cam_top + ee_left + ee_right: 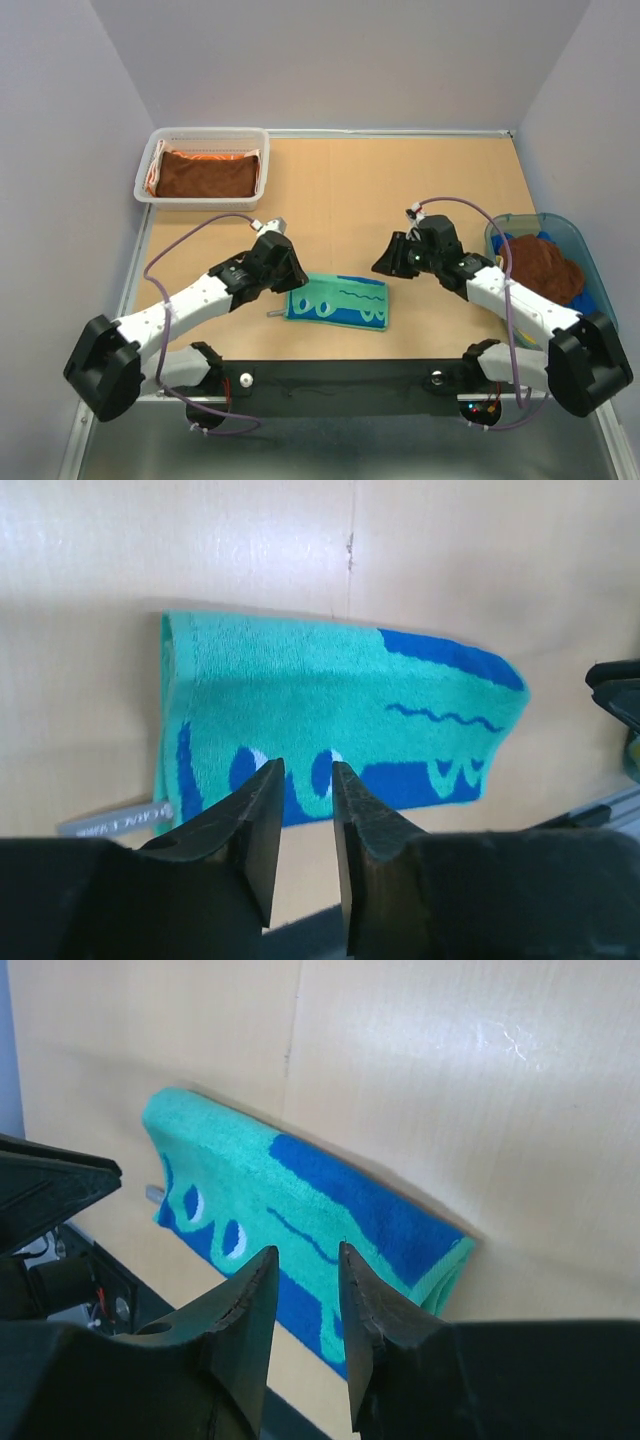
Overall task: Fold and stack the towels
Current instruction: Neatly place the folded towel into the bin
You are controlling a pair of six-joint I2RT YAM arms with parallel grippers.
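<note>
Top external: folded towel (pixel 337 302) stretches lengthwise from left gripper (pixel 293 279) to right gripper (pixel 382 266), one short end beneath each, equally near; both claws slightly apart, holding nothing.

A folded green-blue towel (pixel 338 302) lies flat on the table (pixel 400 190).

The tan wooden table (pixel 400 180) bore a folded green-and-blue terry towel (pixel 338 301), a white mesh plastic basket (pixel 208 133) and a translucent blue tub (pixel 562 229).
</note>
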